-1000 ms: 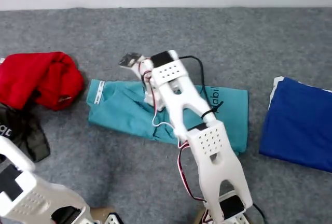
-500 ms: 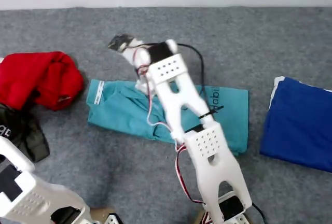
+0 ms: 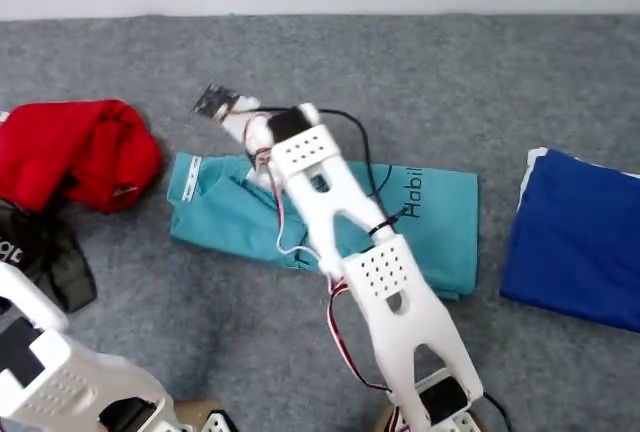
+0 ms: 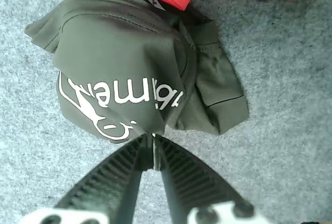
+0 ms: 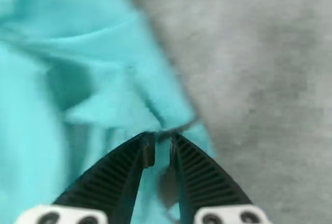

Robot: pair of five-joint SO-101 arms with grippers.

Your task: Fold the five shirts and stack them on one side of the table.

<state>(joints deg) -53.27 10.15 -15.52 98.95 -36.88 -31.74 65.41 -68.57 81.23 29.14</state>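
As I count four shirts, red [image 3: 75, 147], lettered olive [image 3: 45, 252], lettered teal [image 3: 215, 212], blue [image 3: 575, 242], my left gripper [image 4: 153, 143] is closed and my right gripper [image 5: 158, 143] seemingly pinches teal.

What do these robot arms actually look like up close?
Both arms are white plastic. The right arm has blocky segments with panels of small holes, and red, black and white cables looped alongside. The left arm has a black patch. The left gripper and right gripper are black and ribbed.

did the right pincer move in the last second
Yes. In the high view the right pincer has swung along the teal shirt's far edge toward the red shirt; both shirts stayed put.
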